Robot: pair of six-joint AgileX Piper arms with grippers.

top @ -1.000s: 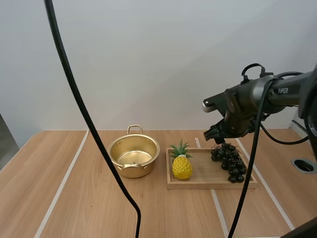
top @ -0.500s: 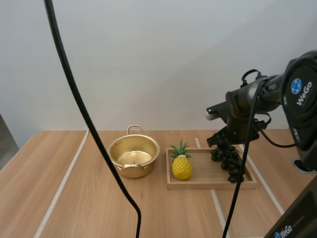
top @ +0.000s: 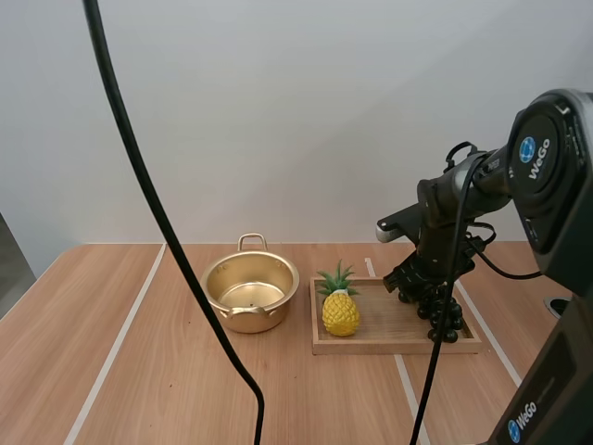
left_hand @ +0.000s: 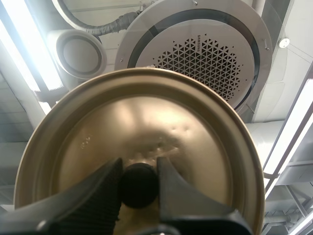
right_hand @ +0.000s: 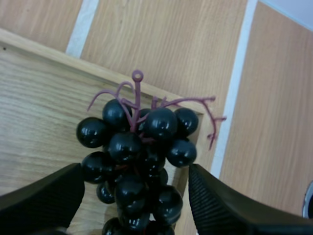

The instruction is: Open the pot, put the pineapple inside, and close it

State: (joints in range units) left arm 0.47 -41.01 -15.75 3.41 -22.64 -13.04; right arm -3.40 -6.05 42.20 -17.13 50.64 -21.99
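1. Left gripper: clamped on the black knob of the lid. The lid is held away from the pot, likely parked so the mouth is free.
2. Pineapple: upright at the left end of the wooden tray, untouched.
3. Pot: open and empty, on the table just left of the tray.
4. Right gripper: fingers spread, straddling the grapes at the tray's right end, gripping nothing. Wrong target by my read; it should shift left to the pineapple.
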